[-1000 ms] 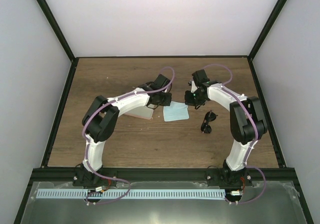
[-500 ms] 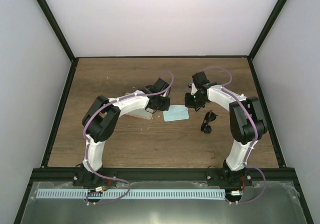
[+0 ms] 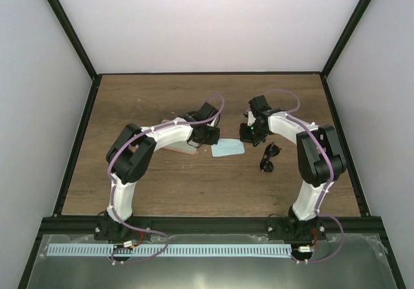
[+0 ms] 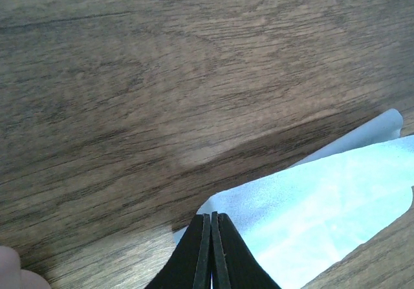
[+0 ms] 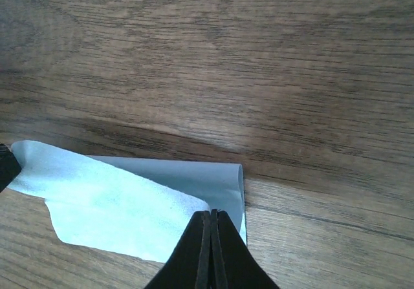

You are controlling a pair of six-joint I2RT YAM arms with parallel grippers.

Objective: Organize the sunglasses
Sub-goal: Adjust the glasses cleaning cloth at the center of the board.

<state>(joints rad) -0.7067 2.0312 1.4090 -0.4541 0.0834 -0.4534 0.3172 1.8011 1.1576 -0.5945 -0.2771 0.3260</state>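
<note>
Sunglasses (image 3: 268, 158) lie on the table (image 3: 149, 101) near the right arm, apart from the light blue cloth (image 3: 228, 149). We note left gripper (image 4: 211, 216) and right gripper (image 5: 211, 213) both closed, pinching opposite ends of that cloth.

Overhead camera looks down; both wrist cameras, close, share the cloth (image 3: 228, 149).

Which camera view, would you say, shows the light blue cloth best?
The right wrist view: the cloth appears close and nearly whole, with a fold visible. The left wrist view cuts it off at the frame edge; the top view shows it small.
</note>
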